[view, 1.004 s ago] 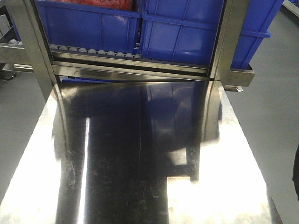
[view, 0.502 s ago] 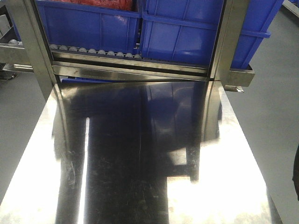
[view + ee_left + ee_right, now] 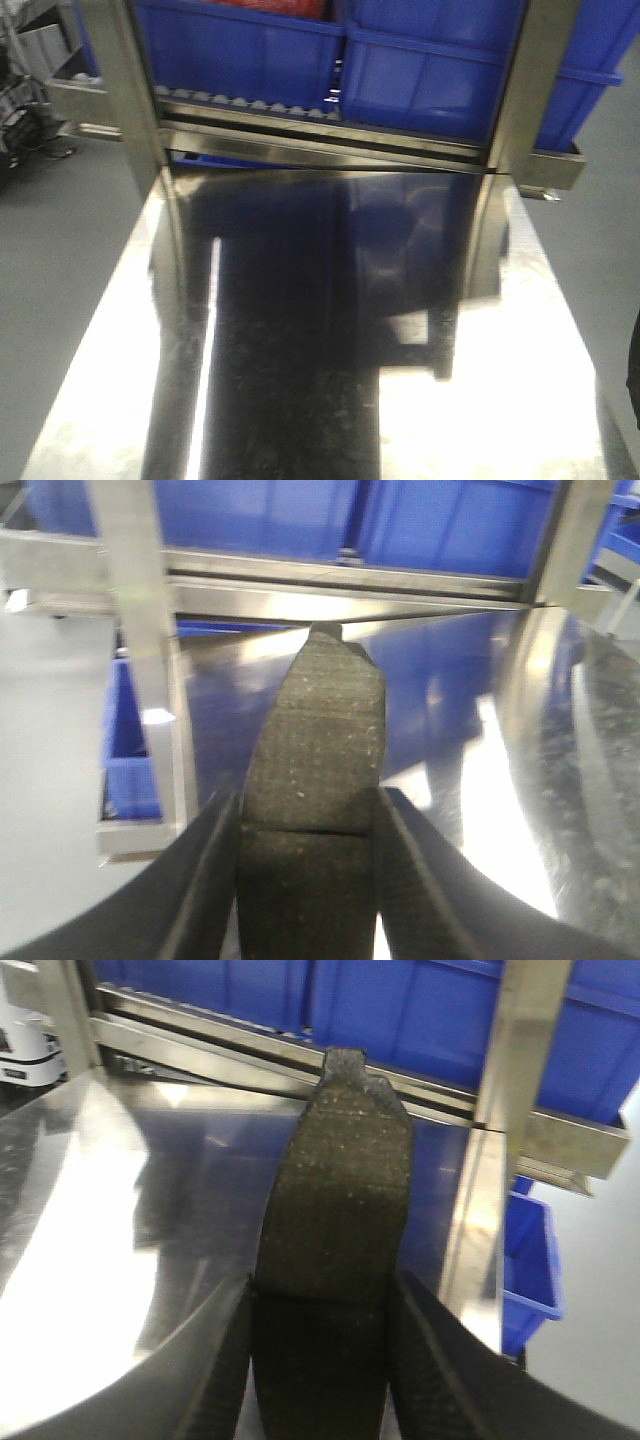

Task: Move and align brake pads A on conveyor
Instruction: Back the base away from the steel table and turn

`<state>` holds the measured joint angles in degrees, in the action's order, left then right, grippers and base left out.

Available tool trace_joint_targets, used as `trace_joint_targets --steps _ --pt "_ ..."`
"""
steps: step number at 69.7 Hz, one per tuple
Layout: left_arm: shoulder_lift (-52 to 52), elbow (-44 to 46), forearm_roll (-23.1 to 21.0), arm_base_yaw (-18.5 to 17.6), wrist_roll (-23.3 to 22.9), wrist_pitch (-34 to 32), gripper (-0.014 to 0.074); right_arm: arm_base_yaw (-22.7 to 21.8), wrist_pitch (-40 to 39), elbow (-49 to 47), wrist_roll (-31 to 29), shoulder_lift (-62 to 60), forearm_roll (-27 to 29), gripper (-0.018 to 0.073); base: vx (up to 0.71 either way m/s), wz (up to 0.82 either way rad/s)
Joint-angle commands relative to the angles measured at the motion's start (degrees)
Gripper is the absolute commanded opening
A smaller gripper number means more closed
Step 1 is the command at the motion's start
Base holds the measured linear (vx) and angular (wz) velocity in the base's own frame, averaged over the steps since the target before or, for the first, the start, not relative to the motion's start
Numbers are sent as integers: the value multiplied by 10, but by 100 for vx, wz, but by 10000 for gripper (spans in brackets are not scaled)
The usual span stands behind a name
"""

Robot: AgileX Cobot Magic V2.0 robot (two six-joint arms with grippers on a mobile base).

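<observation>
Brake pads A (image 3: 316,740) (image 3: 338,1210), two in sight, held one per claw. Left gripper (image 3: 308,798) closed down to the pad's width, black fingers (image 3: 205,870) pressed against both long edges of the near half. Far half sticking straight out past the fingertips, with the thin groove crossing just behind them. Same on the right gripper (image 3: 322,1280): fingers (image 3: 425,1350) snug on both sides of a dark, gritty pad, groove likewise near the grip line, notched tip pointing away toward the roller rack (image 3: 300,1055). Both pads seen against the shiny steel tabletop (image 3: 480,400); height above it not clear. Blue bins (image 3: 240,45) up on the rack at the table's far end. One more blue bin (image 3: 530,1260) lower down, beyond the table's right edge. Front view slightly blurred.
</observation>
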<state>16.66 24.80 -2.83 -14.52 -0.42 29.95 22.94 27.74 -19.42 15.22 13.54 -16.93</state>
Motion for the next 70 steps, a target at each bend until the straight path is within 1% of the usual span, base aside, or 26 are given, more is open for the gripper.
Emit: trace_joint_targets --steps 1,47,70 --pt "6 15 -4 -4 -1 -52 104 -1 -56 -18 -3 4 -12 111 -10 38" --pt "6 15 -4 -4 -1 -52 104 -1 -55 -18 -3 4 -12 111 -12 52" --pt "6 15 -4 -4 -1 -52 104 -1 -55 -18 -3 4 -12 111 -7 70"
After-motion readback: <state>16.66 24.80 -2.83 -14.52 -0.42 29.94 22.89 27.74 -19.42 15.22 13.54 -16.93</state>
